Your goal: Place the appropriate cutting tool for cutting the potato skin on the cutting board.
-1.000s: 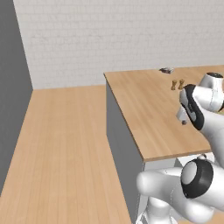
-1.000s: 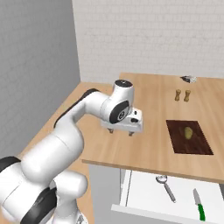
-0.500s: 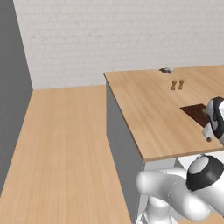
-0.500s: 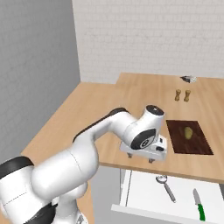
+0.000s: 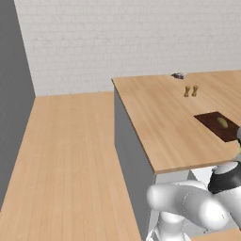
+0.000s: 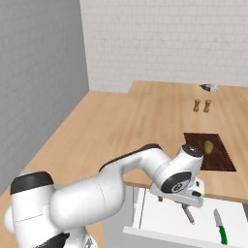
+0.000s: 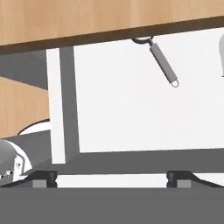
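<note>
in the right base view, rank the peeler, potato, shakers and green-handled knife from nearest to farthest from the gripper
1. Peeler, in the open drawer just below the gripper.
2. Green-handled knife, in the drawer, to the right.
3. Potato, on the cutting board.
4. Shakers, farther back on the counter.

End effector [image 7: 112, 178] fingertips [image 7: 43, 177] spread wide above an open white drawer [image 7: 131, 105], where a peeler [image 7: 162, 63] lies with its looped head tucked under the wooden surface [image 7: 87, 22] edge.
</note>
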{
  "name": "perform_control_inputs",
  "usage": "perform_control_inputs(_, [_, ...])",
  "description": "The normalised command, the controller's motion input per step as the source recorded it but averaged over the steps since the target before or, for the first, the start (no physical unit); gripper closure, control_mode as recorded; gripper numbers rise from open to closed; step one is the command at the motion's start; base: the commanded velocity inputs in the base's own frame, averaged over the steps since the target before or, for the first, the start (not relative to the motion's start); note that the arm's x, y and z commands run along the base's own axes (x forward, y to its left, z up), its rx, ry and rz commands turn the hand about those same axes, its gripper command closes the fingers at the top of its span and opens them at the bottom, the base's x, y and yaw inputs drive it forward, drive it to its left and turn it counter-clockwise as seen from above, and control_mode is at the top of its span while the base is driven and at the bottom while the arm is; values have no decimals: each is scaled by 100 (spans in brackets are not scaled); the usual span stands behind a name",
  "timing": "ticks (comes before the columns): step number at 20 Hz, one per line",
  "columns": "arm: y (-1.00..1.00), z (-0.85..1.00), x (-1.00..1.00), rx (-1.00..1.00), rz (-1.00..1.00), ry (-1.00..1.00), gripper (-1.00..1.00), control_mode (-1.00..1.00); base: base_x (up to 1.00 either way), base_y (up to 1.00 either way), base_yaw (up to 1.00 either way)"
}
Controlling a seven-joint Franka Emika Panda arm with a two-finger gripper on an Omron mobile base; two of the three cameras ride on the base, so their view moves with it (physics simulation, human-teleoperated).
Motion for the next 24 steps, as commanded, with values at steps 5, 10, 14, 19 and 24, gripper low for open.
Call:
perform_control_inputs(5, [-53, -64, -6, 0, -3, 16, -100, -100, 0, 0, 0])
perform_control_inputs(10, [-38, -61, -14, 3, -3, 13, -100, -100, 0, 0, 0])
perform_control_inputs(14, [-22, -51, -16, 4, -3, 15, -100, -100, 0, 0, 0])
perform_control_inputs(19, [-4, -40, -10, 1, -1, 20, -100, -100, 0, 0, 0])
perform_control_inputs(24, [0, -13, -37, 0, 0, 27, -100, -100, 0, 0, 0])
